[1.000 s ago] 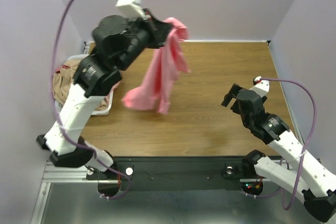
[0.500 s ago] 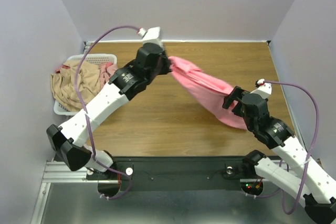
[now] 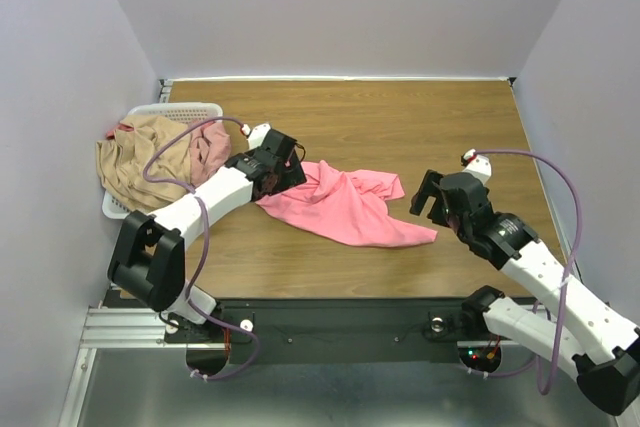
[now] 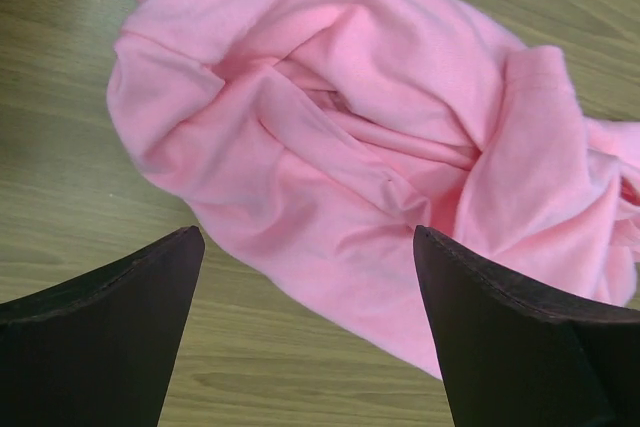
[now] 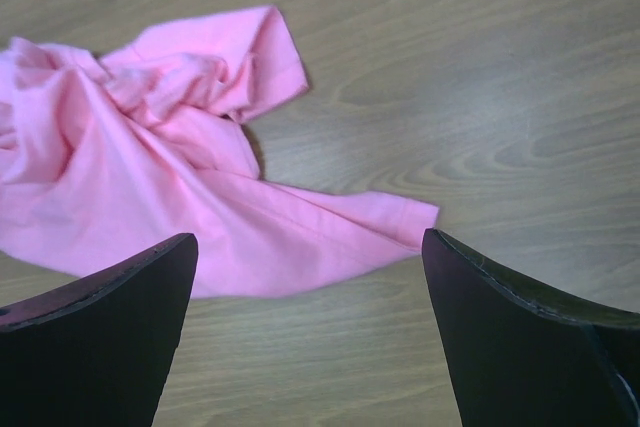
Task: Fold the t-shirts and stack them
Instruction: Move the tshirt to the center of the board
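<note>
A salmon-pink t-shirt lies crumpled on the wooden table's middle, loose. My left gripper hovers open at the shirt's left end; in the left wrist view its jaws stand wide over the bunched cloth, holding nothing. Just off the shirt's right corner, my right gripper is open too, and the right wrist view shows that corner lying flat between and ahead of its fingers. A tan-beige t-shirt and a dusty pink t-shirt sit heaped in the basket.
The white slatted basket stands at the table's far left edge, with cloth hanging over its rim. Bare wood stretches behind and right of the pink shirt. Pale grey walls enclose the table on three sides.
The left arm swung the salmon-pink shirt down from the air onto the table, then opened and let go. The right gripper shifted slightly left toward the shirt's corner.
</note>
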`<act>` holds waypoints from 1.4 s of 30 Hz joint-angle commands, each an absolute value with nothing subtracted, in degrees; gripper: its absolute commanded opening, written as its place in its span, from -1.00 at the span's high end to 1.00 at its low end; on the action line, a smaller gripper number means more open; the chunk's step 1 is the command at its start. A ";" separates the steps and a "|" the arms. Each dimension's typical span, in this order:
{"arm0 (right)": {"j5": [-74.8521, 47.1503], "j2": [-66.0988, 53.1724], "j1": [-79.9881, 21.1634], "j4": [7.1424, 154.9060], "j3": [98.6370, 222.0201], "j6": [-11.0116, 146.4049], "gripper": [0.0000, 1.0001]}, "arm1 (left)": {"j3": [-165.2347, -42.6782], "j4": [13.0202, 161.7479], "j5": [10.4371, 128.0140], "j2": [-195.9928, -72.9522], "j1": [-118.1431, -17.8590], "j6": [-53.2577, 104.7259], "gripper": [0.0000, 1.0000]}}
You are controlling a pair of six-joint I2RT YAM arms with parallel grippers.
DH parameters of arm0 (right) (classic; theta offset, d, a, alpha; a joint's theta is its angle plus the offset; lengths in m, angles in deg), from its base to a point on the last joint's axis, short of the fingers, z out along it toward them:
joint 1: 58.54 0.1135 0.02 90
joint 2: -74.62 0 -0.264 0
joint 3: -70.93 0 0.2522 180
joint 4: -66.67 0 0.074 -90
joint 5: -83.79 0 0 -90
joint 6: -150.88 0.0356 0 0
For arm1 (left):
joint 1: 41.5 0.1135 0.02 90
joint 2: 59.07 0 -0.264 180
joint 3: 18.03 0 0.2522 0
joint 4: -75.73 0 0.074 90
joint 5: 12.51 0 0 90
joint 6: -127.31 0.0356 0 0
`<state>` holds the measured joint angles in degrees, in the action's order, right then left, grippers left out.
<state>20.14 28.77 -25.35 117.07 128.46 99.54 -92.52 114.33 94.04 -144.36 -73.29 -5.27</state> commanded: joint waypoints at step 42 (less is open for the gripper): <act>22.27 10.73 -27.43 116.47 123.19 118.89 -1.00 | -127.94 118.05 92.87 -178.08 -77.89 -3.64 0.71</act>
<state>22.89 11.81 -26.86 120.20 120.64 117.07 -125.70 116.10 91.29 -180.51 -78.10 -2.21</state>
